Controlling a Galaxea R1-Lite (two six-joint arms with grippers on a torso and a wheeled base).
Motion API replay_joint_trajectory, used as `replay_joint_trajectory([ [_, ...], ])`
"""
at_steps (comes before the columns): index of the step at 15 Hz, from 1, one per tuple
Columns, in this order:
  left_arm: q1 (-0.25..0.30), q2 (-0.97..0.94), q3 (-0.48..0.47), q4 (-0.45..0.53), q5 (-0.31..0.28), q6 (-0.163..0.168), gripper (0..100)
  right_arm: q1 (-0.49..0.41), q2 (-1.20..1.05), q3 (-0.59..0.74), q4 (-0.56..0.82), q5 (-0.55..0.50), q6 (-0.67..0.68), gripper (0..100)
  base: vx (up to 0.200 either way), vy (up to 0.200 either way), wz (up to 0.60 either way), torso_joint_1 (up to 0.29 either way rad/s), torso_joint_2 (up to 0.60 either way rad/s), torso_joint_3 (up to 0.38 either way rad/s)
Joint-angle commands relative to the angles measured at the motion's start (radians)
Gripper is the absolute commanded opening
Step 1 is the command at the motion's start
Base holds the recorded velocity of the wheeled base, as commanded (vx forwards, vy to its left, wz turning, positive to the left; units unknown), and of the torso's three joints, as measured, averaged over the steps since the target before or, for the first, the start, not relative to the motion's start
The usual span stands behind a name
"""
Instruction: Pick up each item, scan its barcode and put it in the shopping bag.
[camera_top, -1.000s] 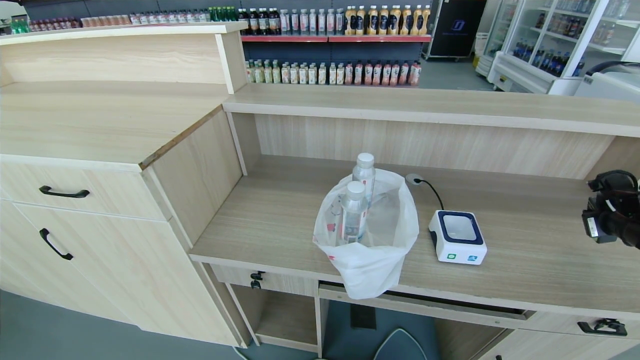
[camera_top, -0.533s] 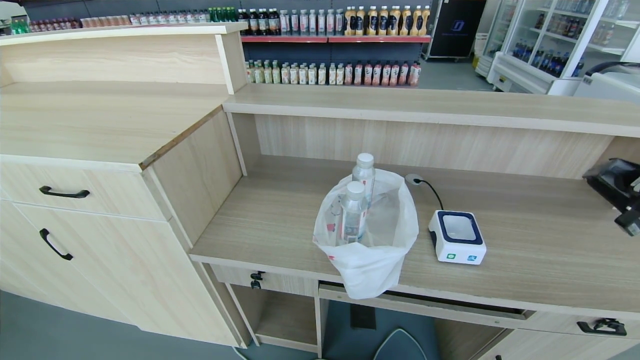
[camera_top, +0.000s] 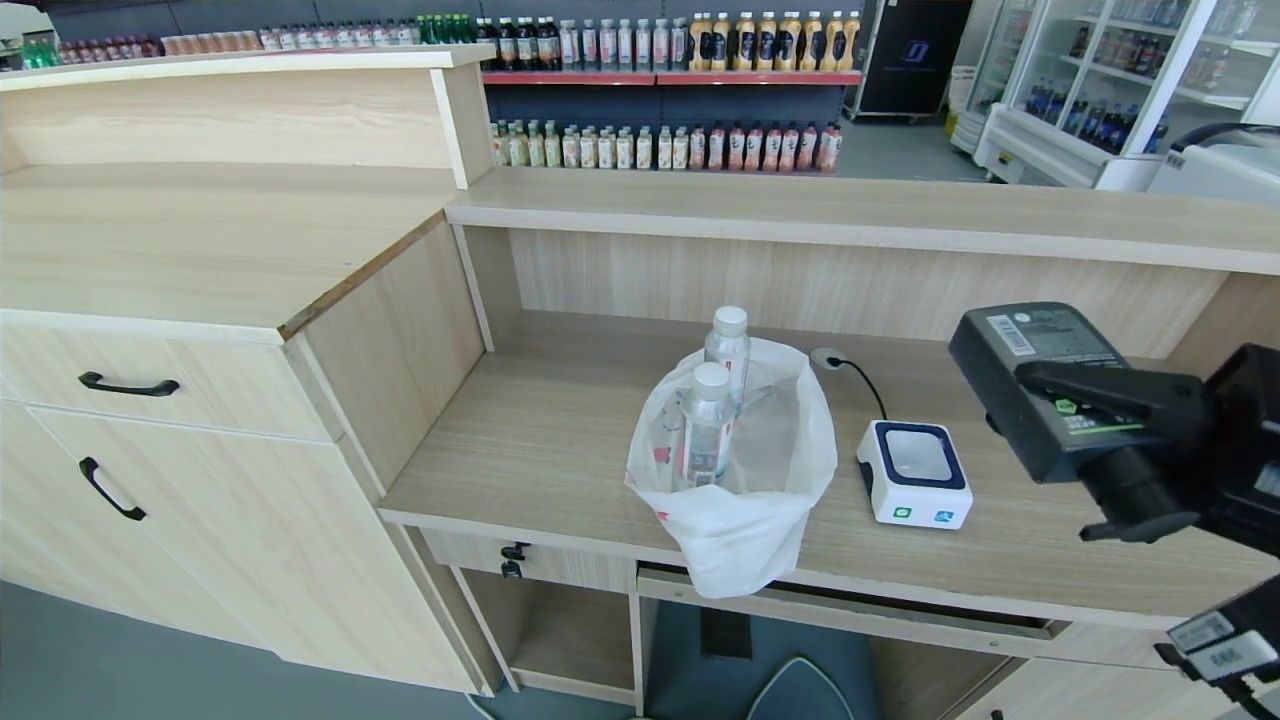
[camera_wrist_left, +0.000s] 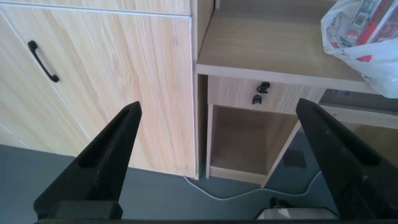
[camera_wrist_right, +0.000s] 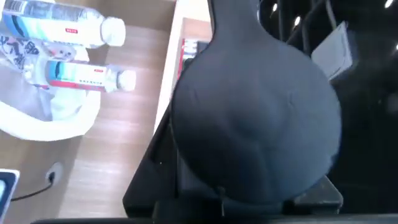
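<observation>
Nearest, low before the cabinet doors (camera_wrist_left: 124, 74): left pincer (camera_wrist_left: 214, 155), spread wide, pinching nothing. At the right, above the counter (camera_top: 540, 440): right pincer (camera_top: 1090, 400) clamped on a dark box (camera_top: 1020, 375), barcode label facing up. At the counter's front edge, shopping bag (camera_top: 735, 540) with two bottles (camera_top: 708, 425) upright inside. Just beside it, to the right, the scanner (camera_top: 915, 475).

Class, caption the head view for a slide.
Right hand holds dark box near scanner; two bottles stand in shopping bag.

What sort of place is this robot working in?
Probably a small shop's checkout: shelves of bottled drinks behind the wooden counter, glass-door fridges, and a barcode scanner beside a shopping bag.
</observation>
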Motion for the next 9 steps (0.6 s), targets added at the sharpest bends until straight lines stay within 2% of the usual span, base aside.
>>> replay_joint_trajectory([
  [1, 0.0, 0.0, 0.0, 0.0, 0.0, 0.0, 100, 0.219, -0.081, -0.015, 0.065, 0.013, -0.187, 0, 0.0, 0.0, 0.0, 0.0, 0.0, 0.0],
  [3, 0.0, 0.0, 0.0, 0.0, 0.0, 0.0, 100, 0.371, -0.101, -0.024, 0.047, 0.015, -0.255, 0, 0.0, 0.0, 0.0, 0.0, 0.0, 0.0],
  [9, 0.0, 0.0, 0.0, 0.0, 0.0, 0.0, 100, 0.603, -0.124, -0.033, 0.004, 0.013, -0.298, 0, 0.0, 0.0, 0.0, 0.0, 0.0, 0.0],
])
